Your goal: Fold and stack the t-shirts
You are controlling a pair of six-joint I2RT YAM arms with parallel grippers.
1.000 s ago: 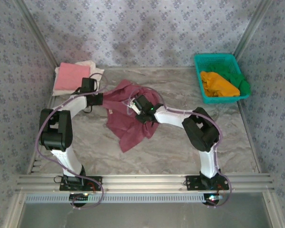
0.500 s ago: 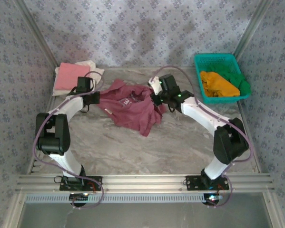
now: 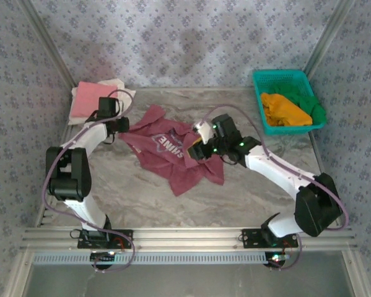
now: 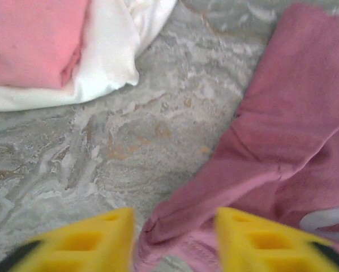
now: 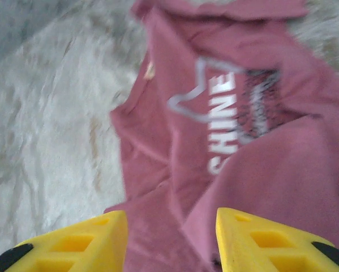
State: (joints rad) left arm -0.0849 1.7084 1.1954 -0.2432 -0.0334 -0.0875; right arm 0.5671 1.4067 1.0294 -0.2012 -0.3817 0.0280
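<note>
Under right claw (image 5: 170, 220), edge at left claw (image 4: 174, 218) | maroon t-shirt (image 3: 173, 162)

Maroon t-shirt (image 3: 188, 173): soft matt cloth, creased. Table (image 3: 129, 192): smooth marbled stone look. Basket (image 3: 281, 73): teal plastic mesh.

Left arm (image 3: 86, 142) and right arm (image 3: 278, 170): white link shells, black joint housings, lilac cable (image 3: 47, 185) looped alongside each. Black base plates (image 3: 101, 238) at 7 and 5 o'clock. Left gripper (image 4: 174, 226), right gripper (image 5: 170, 226): yellow moulded fingers with rectangular pockets, black behind.
</note>
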